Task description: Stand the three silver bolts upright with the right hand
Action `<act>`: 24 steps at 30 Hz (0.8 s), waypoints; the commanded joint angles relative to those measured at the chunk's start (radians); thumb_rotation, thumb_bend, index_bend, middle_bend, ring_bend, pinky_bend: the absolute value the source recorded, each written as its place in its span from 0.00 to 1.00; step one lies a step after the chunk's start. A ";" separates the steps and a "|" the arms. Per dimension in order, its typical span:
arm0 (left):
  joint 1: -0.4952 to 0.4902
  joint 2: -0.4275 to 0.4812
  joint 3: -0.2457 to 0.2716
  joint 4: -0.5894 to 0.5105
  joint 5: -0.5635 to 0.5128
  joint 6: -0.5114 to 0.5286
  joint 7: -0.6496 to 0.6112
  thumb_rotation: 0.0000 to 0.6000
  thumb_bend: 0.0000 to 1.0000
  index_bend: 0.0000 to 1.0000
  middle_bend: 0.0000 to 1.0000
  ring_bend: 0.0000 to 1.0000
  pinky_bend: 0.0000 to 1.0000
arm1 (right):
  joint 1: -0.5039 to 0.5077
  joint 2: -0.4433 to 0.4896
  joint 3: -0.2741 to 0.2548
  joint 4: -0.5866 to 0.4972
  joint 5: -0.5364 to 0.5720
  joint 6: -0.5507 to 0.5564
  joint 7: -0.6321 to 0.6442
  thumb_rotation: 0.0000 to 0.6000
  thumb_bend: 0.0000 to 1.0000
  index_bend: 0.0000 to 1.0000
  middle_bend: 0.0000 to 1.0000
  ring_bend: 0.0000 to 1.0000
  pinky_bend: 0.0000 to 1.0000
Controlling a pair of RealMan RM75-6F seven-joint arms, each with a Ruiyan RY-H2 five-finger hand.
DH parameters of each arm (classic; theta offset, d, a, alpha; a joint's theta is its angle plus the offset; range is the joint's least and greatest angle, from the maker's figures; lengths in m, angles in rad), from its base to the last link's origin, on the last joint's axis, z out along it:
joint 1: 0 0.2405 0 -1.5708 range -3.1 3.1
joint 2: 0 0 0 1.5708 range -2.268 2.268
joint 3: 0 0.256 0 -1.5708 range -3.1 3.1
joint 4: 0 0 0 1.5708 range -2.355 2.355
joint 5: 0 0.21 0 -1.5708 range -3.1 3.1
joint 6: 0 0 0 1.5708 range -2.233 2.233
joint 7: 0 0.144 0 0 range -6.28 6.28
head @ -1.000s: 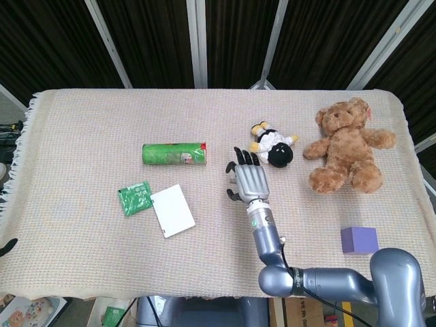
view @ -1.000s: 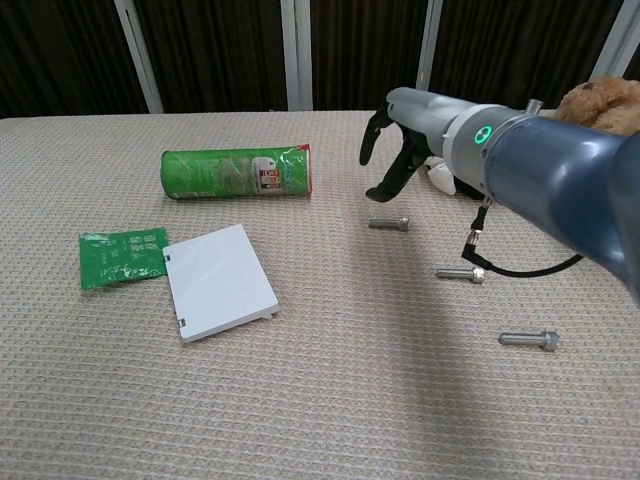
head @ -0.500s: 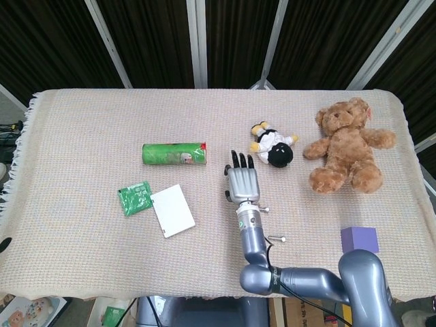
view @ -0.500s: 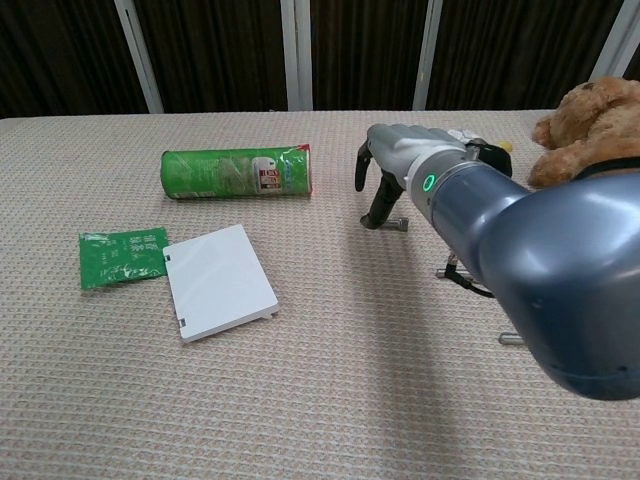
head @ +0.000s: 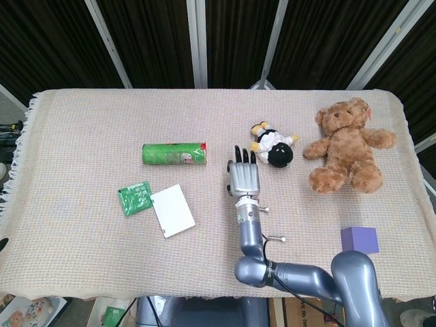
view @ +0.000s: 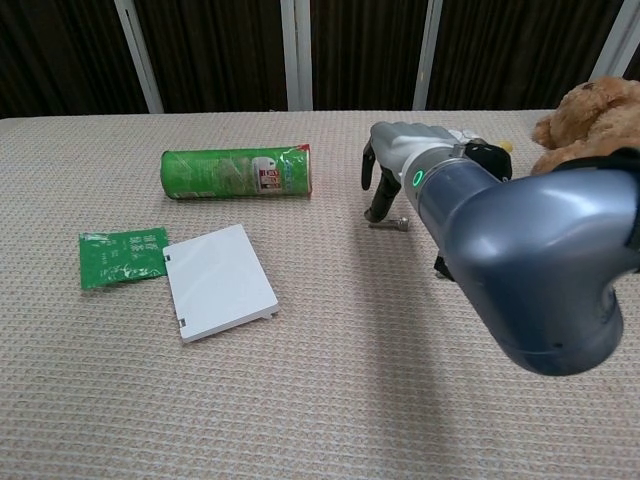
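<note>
Chest view: the right hand (view: 392,160) hangs over one silver bolt (view: 393,224), fingers apart, holding nothing. A green can (view: 238,173) lies at its 9 o'clock.

A worktop (head: 82,252) covered by a beige woven cloth (head: 204,116) with a fringed left edge. From its centre in the head view: a green tube can (head: 174,154) lies on its side at 10 o'clock. A green packet (head: 134,197) and a white card (head: 172,210) sit side by side at 8 o'clock. 2 silver bolts (head: 276,238) lie flat at 5 o'clock. A small plush toy (head: 273,145) and a brown teddy bear (head: 348,146) lie at 2 o'clock, and a purple block (head: 359,239) rests at 4 o'clock.
</note>
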 commanded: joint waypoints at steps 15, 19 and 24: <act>0.001 0.001 -0.007 0.001 -0.010 -0.003 -0.003 1.00 0.12 0.14 0.08 0.00 0.16 | 0.000 -0.063 0.027 0.135 -0.002 -0.059 0.012 1.00 0.29 0.50 0.03 0.03 0.05; 0.002 0.001 -0.008 0.002 -0.010 -0.001 -0.005 1.00 0.12 0.14 0.08 0.00 0.16 | -0.004 -0.065 0.028 0.138 -0.006 -0.063 0.011 1.00 0.29 0.52 0.03 0.03 0.05; 0.003 -0.002 -0.008 0.001 -0.008 0.001 -0.001 1.00 0.12 0.14 0.08 0.00 0.16 | -0.007 -0.071 0.030 0.144 -0.012 -0.068 0.004 1.00 0.29 0.53 0.03 0.03 0.05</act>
